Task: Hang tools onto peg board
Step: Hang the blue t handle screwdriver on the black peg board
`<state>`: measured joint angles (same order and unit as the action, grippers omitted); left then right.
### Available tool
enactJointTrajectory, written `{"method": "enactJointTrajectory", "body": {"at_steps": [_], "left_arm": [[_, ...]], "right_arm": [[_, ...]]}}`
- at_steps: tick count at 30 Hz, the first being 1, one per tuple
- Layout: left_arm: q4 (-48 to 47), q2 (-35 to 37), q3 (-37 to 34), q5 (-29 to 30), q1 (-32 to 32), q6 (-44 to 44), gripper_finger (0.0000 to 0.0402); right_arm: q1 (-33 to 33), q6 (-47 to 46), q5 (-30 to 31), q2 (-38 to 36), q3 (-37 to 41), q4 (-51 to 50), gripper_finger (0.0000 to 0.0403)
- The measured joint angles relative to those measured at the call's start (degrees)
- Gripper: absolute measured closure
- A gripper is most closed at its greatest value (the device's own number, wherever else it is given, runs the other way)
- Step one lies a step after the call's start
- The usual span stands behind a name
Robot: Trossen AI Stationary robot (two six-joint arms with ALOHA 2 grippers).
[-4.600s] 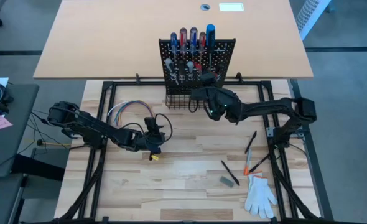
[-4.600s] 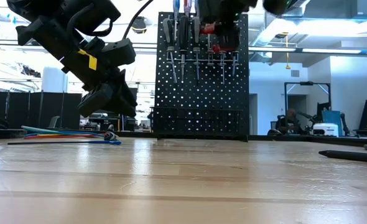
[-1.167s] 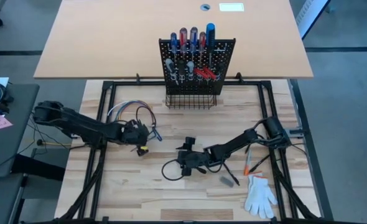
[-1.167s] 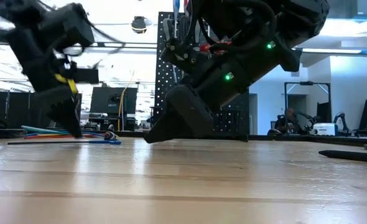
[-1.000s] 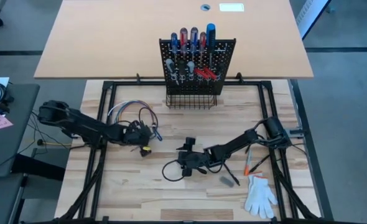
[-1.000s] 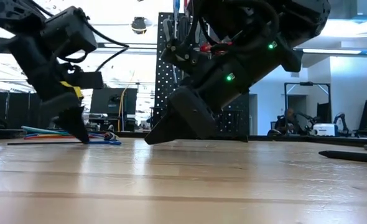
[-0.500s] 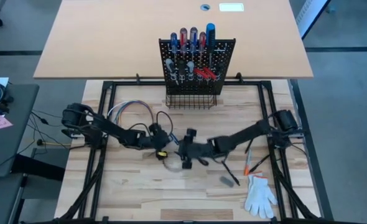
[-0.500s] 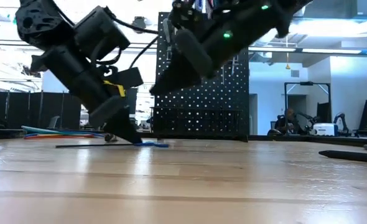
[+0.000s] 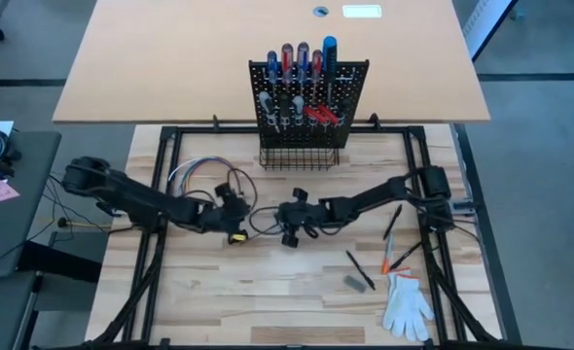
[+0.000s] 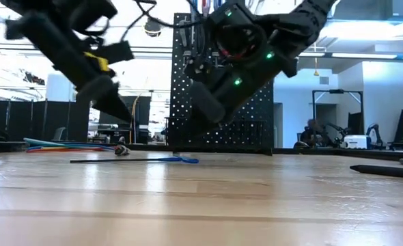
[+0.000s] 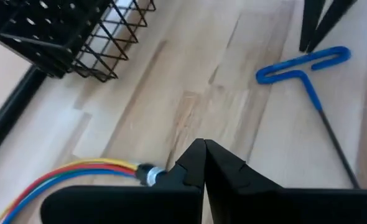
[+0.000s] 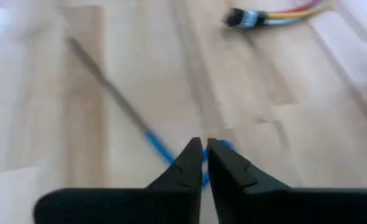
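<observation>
A hex key with a blue handle (image 10: 181,160) and a thin dark shaft (image 11: 336,149) lies flat on the table between my two grippers. My left gripper (image 11: 203,148) is shut and empty. It hangs above the shaft's free end (image 10: 78,161), near the wire loop's plug (image 11: 147,176). My right gripper (image 12: 202,149) is shut and hovers over the blue handle (image 12: 160,148); in the low view it (image 10: 210,113) stands clear above the key. The black peg board (image 9: 308,97), with several screwdrivers hung on it, stands at the table's far edge.
A black wire basket (image 9: 300,156) sits at the peg board's foot. The loop of coloured wires (image 9: 201,173) lies left of the middle. Loose tools (image 9: 392,222) (image 9: 360,270) and a white glove (image 9: 406,303) lie near the right front.
My left gripper has pushed the hex key along the table toward the right edge, then risen and drawn back to the left, leaving the key flat. My right gripper has come down from the peg board toward the middle of the table, ending over the key's blue handle.
</observation>
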<state>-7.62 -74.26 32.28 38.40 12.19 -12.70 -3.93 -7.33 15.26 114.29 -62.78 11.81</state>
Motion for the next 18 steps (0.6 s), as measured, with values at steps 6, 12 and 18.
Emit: {"method": "enactJointTrajectory", "body": {"at_steps": [6,12,18], "left_arm": [[-5.65,10.48,-4.95,-4.67,3.46,-0.12,0.0401],[-4.5,16.57,-9.25,-7.42,5.2,-0.15,0.0401],[-1.86,17.54,-10.26,-7.44,5.07,1.15,0.0401]], "right_arm": [[-0.43,-3.53,-1.43,-0.22,5.5,8.56,0.0398],[0.51,-5.3,-3.4,0.38,6.86,12.33,0.0397],[0.7,-5.3,-3.21,0.36,6.79,12.1,0.0397]]}}
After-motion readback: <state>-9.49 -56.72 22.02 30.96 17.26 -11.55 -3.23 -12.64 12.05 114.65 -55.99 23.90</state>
